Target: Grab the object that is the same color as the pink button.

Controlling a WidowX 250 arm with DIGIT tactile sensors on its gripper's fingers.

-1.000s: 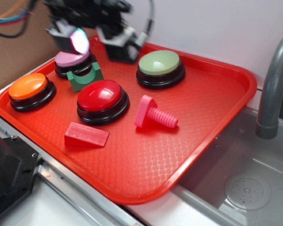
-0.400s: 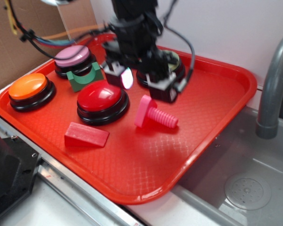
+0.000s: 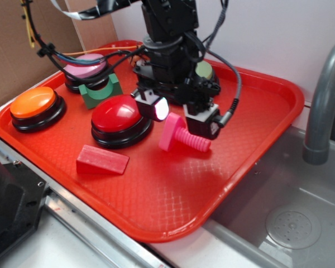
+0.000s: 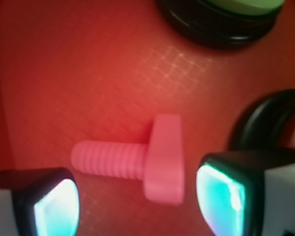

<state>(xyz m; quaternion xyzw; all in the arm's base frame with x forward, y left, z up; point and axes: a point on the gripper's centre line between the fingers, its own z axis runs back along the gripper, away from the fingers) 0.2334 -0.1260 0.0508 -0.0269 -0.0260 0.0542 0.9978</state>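
Lying flat, pink bolt [image 3: 181, 135]: head toward red button [image 3: 120, 119].

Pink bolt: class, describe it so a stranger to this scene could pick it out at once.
On the red tray, look right of the red button, under the open gripper. The pink bolt lies on its side there. Unlike the nearby red wedge, it has a square head and ribbed shaft.

A big red tray [image 3: 251, 162] holds four round buttons: orange [image 3: 32, 102], pink [image 3: 81, 66], red [image 3: 117, 113] and green [image 3: 204, 69]. A pink bolt [image 3: 181, 135], a red wedge [image 3: 102, 160] and a green block [image 3: 100, 91] lie there too.
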